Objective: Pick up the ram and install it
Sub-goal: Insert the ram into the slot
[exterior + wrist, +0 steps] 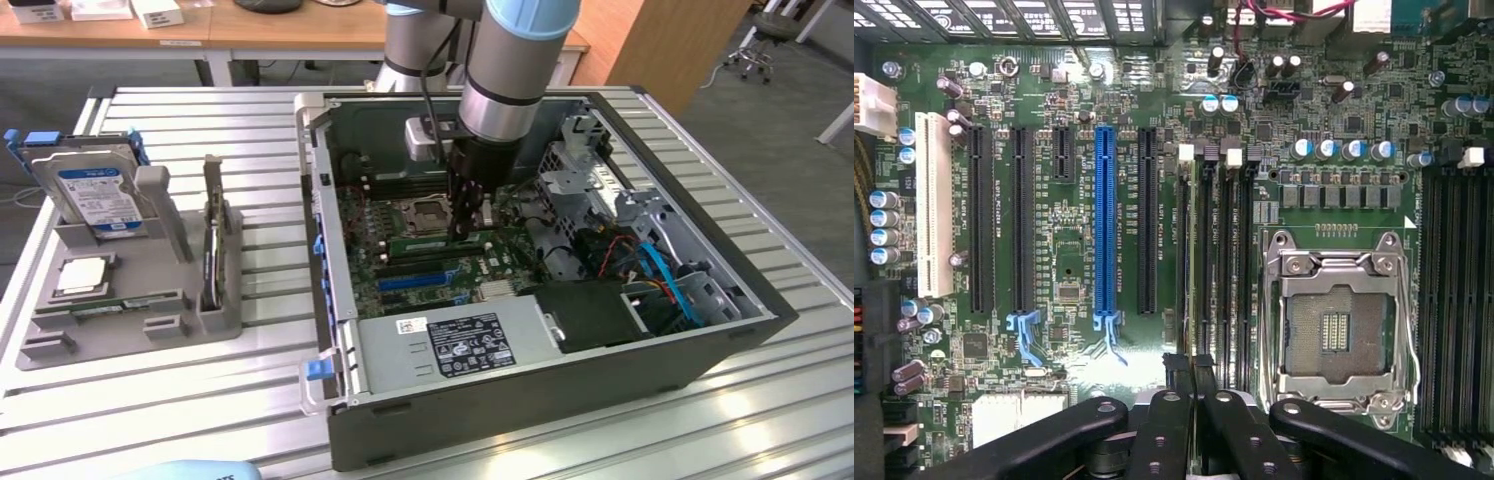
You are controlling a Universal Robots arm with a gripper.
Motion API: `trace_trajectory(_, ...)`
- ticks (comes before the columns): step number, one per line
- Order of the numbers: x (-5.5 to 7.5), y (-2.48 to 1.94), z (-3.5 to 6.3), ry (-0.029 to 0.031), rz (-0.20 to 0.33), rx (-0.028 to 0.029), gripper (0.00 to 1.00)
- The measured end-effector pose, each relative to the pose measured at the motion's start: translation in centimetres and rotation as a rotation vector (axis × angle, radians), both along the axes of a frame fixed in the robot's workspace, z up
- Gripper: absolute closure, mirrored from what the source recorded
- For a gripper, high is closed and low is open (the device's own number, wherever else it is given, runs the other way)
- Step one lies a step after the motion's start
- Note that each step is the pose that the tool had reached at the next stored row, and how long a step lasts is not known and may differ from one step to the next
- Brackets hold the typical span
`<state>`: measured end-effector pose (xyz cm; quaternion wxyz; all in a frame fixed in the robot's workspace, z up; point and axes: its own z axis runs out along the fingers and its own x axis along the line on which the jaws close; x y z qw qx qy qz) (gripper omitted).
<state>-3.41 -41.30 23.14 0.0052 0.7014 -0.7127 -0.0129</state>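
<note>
In the exterior view my gripper (465, 228) reaches down into the open computer case (350, 440), over the motherboard beside the empty CPU socket (430, 212). It is shut on the ram (422, 241), a long green stick standing on edge at the memory slots. The wrist view shows my gripper (1192, 372) with its black fingers (1176, 385) pressed together. The ram's thin top edge (1192, 250) runs straight out from between them along the memory slots, on the side away from the silver socket frame (1339, 320).
A grey tray (134, 335) at the exterior view's left holds a blue-labelled hard drive (96, 195), a square silver chip (83, 275) and an upright card (214, 250). Expansion slots, one of them blue (1104, 220), flank the memory slots. The case also contains a power supply (447, 345) and drive cages (601, 190).
</note>
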Motion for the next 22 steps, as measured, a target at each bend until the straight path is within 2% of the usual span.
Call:
trace_trajectory(1, 0.00, 0.00, -0.01, -0.0004, 0.000, 0.0016, 0.88)
trace_trajectory(10, 0.00, -0.19, 0.02, -0.0004, 0.000, 0.0022, 0.88)
trace_trajectory(22, -0.05, -0.14, -0.24, -0.0007, 0.000, 0.0022, 0.88)
